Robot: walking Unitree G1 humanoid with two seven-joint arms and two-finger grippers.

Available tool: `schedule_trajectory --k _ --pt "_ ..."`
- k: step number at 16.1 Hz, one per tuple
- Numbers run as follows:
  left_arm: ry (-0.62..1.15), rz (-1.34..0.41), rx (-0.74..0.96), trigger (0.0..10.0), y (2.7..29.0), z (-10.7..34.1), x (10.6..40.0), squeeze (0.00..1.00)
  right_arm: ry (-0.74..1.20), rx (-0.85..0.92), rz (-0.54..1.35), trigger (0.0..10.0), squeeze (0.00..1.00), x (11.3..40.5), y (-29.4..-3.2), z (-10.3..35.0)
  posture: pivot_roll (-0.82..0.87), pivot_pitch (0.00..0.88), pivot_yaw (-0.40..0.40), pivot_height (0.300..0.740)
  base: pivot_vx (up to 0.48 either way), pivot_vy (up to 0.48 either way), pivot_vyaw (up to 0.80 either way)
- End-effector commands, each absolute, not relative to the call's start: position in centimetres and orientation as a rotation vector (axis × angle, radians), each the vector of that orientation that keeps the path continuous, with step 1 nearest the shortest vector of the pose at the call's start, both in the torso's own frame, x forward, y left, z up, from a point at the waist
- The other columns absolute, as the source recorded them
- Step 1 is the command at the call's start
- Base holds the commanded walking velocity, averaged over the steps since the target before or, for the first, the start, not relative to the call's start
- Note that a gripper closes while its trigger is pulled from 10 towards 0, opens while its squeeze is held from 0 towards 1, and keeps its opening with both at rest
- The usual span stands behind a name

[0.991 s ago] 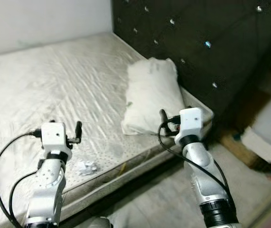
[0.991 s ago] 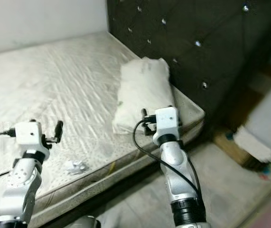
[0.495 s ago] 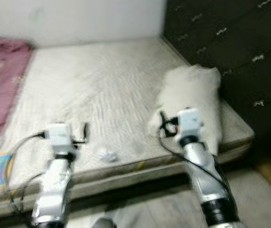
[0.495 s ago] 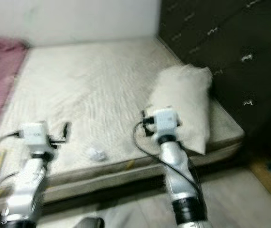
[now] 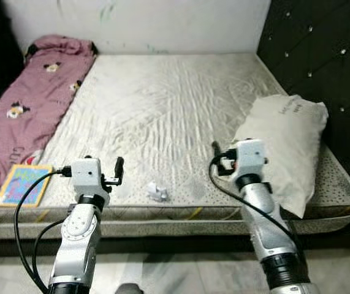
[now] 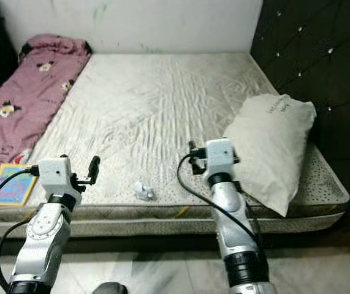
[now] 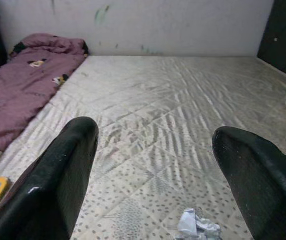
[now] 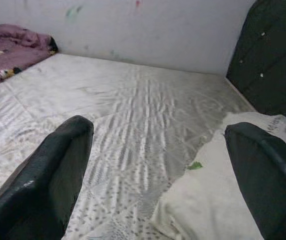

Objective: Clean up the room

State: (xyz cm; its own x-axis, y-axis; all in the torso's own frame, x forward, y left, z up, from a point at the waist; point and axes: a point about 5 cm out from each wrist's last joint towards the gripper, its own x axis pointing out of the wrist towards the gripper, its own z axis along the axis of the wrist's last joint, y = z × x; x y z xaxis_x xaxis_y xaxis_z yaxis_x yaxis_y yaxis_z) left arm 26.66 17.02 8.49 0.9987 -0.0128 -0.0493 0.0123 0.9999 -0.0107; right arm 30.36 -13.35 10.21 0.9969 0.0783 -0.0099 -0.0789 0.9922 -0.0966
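Observation:
A small crumpled white paper point(image 5: 158, 192) lies near the front edge of the bare mattress point(image 5: 162, 104), between my two arms. My left gripper point(image 5: 118, 168) hovers open just left of the paper, which also shows low between its fingers point(image 7: 195, 227). Over the mattress my right gripper point(image 5: 216, 153) is held open beside a white pillow point(image 5: 285, 144) that lies by the headboard. The pillow's corner point(image 8: 218, 200) sits under that gripper's far finger. Neither gripper holds anything.
A purple blanket point(image 5: 27, 104) stretches along the mattress's left side. A colourful book point(image 5: 24, 184) lies at the front left corner. A dark tufted headboard point(image 5: 322, 55) stands on the right, a white wall point(image 5: 138, 24) behind, and pale floor point(image 5: 181, 275) below the bed.
The camera has swung left and steadied, so the whole bed, the blanket and the book came into view. Both arms keep the same raised pose with fingers open.

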Motion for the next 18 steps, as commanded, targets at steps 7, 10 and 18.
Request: schedule_trajectory --k 7,10,18 --pt "0.014 -0.022 -0.031 10.0 17.28 9.24 26.94 0.00 0.007 -0.088 0.094 10.0 0.00 30.58 -12.87 10.24 0.09 0.000 -0.043 0.740 0.257 0.000 0.00" --pt "0.016 -0.022 -0.032 10.0 17.34 9.22 26.94 0.00 0.007 -0.088 0.096 10.0 0.00 30.58 -12.81 10.24 0.09 0.000 -0.042 0.740 0.277 0.000 0.00" --pt "0.036 -0.014 -0.029 10.0 17.34 8.88 26.86 0.00 0.016 -0.089 0.101 10.0 0.00 30.39 -12.81 9.91 0.10 0.000 -0.042 0.740 0.068 0.000 0.00"
